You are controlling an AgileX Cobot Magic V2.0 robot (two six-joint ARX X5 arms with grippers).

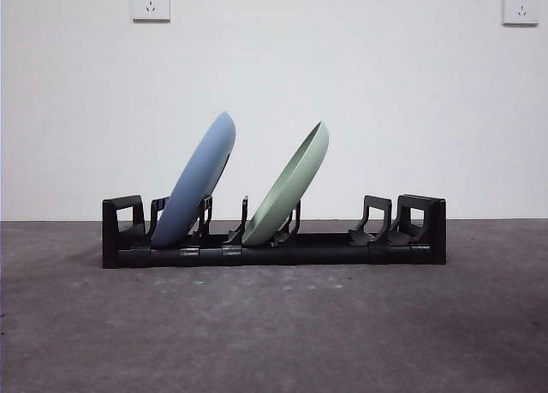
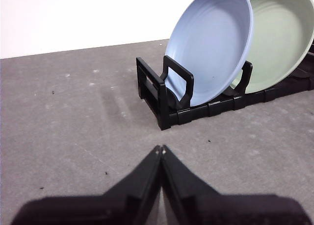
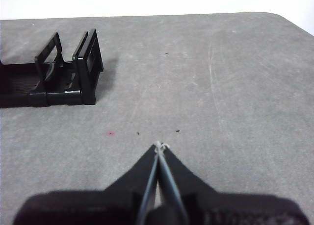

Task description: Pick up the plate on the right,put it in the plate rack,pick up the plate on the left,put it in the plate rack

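Two plates [image 1: 199, 181] racked [image 1: 274, 247]; green one [image 2: 283, 38] half-hidden.

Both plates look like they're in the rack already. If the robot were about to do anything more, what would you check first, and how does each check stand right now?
1. Blue plate seated in the plate rack: ok, it leans in a slot near one end.
2. Green plate seated in the rack: ok, it leans in a slot nearer the middle, apart from the blue one.
3. Left gripper empty: ok, jaws shut on nothing, over bare table short of the rack's end.
4. Right gripper empty: ok, jaws shut on nothing, away from the rack's other end.
5. Plates firmly wedged, not merely leaning: cannot tell.
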